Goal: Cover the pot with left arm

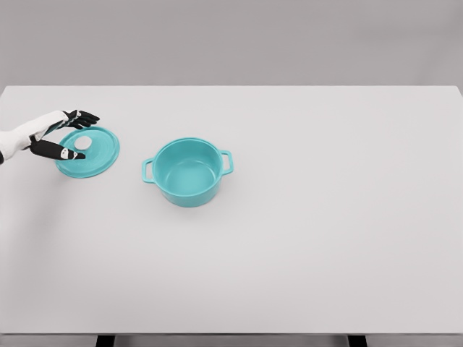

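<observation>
White table [325, 253], grey wall; left hand [61, 134] fingers spread open over teal lid [98, 155], holding nothing.

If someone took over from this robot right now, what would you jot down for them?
Left hand: open, fingers spread around the white knob of the lid, not yet closed on it.
Right hand: not in view.
Lid: lying flat on the table, to the left of the pot.
Pot: upright, open and empty, near the table's middle.
Done: the reach to the lid.
Left: grasp the knob, lift the lid, carry it right, set it on the pot.
</observation>
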Robot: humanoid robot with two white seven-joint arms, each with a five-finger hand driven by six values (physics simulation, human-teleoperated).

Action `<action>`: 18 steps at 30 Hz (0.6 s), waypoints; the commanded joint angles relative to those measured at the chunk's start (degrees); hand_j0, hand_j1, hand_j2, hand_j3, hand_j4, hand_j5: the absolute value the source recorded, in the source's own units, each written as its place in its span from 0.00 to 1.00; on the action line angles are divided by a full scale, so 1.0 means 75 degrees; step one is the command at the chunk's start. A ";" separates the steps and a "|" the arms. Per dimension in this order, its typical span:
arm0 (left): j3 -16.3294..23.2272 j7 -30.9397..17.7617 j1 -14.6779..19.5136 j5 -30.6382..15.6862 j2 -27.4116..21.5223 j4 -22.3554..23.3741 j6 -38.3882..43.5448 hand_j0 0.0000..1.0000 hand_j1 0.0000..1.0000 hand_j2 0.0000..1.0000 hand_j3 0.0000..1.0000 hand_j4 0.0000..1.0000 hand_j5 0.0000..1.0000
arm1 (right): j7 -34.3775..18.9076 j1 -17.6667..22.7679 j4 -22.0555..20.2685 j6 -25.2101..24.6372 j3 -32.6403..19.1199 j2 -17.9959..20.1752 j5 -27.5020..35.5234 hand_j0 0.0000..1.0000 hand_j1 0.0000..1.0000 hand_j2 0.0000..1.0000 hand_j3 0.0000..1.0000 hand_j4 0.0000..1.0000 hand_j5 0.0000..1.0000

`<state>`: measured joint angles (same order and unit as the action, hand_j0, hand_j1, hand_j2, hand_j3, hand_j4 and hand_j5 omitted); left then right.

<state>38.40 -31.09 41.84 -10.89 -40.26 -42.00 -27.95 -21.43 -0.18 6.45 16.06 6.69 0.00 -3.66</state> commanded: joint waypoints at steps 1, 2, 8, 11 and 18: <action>-0.0023 -0.0003 0.0000 -0.0048 0.0000 -0.0002 0.0012 0.83 0.83 0.83 0.83 0.83 0.83 | -0.0002 0.0000 0.0007 0.0004 -0.0001 0.0001 -0.0004 1.00 1.00 1.00 1.00 1.00 1.00; -0.0011 0.0009 0.0000 -0.0048 0.0000 0.0010 0.0024 0.83 0.83 0.83 0.83 0.83 0.83 | -0.0002 0.0000 0.0006 0.0004 -0.0001 0.0001 -0.0004 1.00 1.00 1.00 1.00 1.00 1.00; -0.0023 0.0044 0.0012 -0.0048 0.0012 0.0080 0.0024 0.83 0.83 0.83 0.83 0.83 0.83 | -0.0002 0.0000 -0.0005 0.0004 -0.0001 0.0001 -0.0004 1.00 1.00 1.00 1.00 1.00 1.00; -0.0023 0.0056 0.0023 -0.0048 0.0035 0.0244 0.0024 0.83 0.83 0.83 0.83 0.83 0.83 | -0.0002 0.0000 -0.0005 0.0004 -0.0001 0.0001 -0.0004 1.00 1.00 1.00 1.00 1.00 1.00; -0.0023 0.0056 0.0023 -0.0048 0.0047 0.0291 0.0035 0.83 0.83 0.83 0.83 0.83 0.83 | -0.0002 0.0000 0.0006 0.0004 -0.0001 0.0001 -0.0004 1.00 1.00 1.00 1.00 1.00 1.00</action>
<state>38.35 -30.67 42.01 -10.88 -39.89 -39.89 -27.85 -21.43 -0.18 6.46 16.06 6.69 0.00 -3.66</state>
